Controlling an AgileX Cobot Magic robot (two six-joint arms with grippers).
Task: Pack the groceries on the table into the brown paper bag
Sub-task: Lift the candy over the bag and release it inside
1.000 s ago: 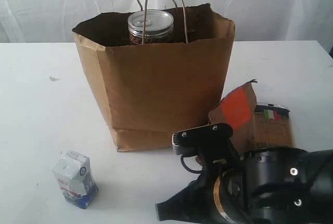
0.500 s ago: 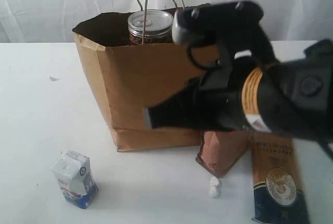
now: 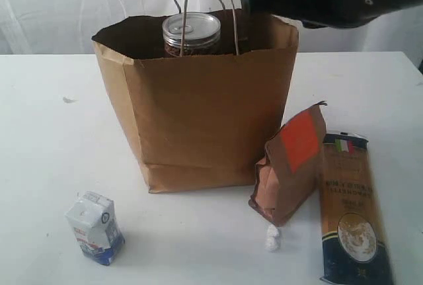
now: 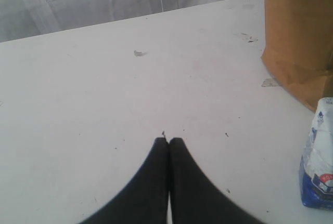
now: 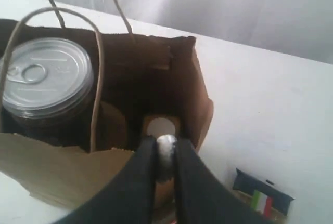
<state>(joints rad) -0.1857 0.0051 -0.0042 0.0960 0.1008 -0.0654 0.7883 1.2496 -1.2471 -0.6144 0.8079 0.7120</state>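
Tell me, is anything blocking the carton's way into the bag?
Nothing lies on the table between the carton and the bag. Up top, the can fills part of the opening, the handles stand over it, and the right claw hangs there gripping a small pale thing.

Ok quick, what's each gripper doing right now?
Left gripper: closed, empty.
Right gripper: closed on a small pale thing, unidentifiable, above the brown paper bag.
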